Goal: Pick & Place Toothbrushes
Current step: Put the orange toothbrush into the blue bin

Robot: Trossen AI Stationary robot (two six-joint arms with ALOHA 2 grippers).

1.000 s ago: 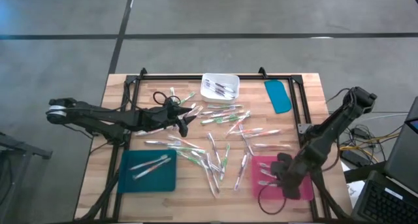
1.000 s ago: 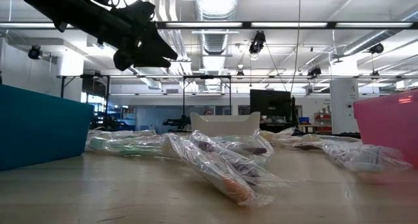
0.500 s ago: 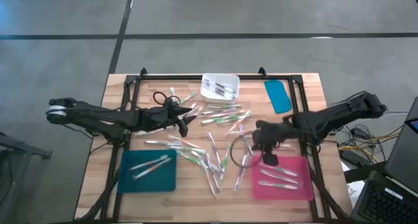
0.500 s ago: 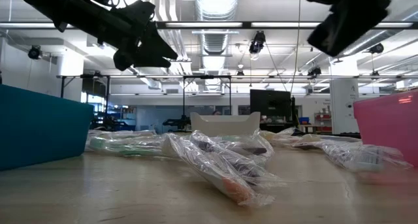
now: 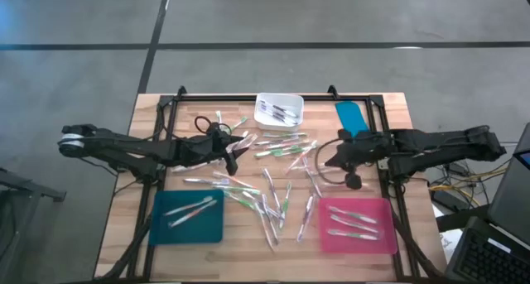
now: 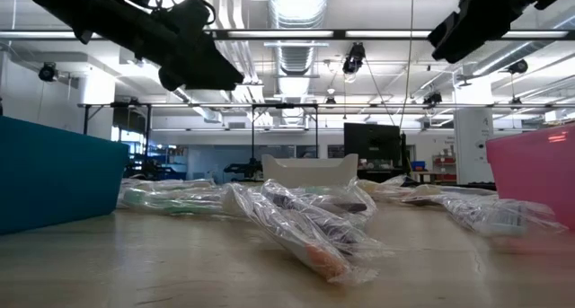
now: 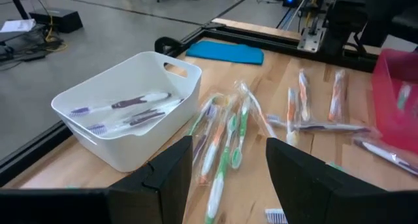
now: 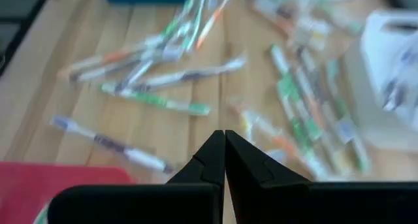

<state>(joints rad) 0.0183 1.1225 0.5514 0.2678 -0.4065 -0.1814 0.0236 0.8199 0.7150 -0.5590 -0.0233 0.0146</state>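
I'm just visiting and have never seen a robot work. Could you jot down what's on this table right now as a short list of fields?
Table: wooden top with a black frame
Loose toothbrushes: dozens, wrapped, scattered across the middle
White bin: far edge, a few brushes inside
Teal tray: near left, two brushes in it
Pink tray: near right, several brushes in it
Teal lid: flat, beside the white bin
Left gripper: open, empty, above the pile
Right gripper: shut, empty, above the pile's right side
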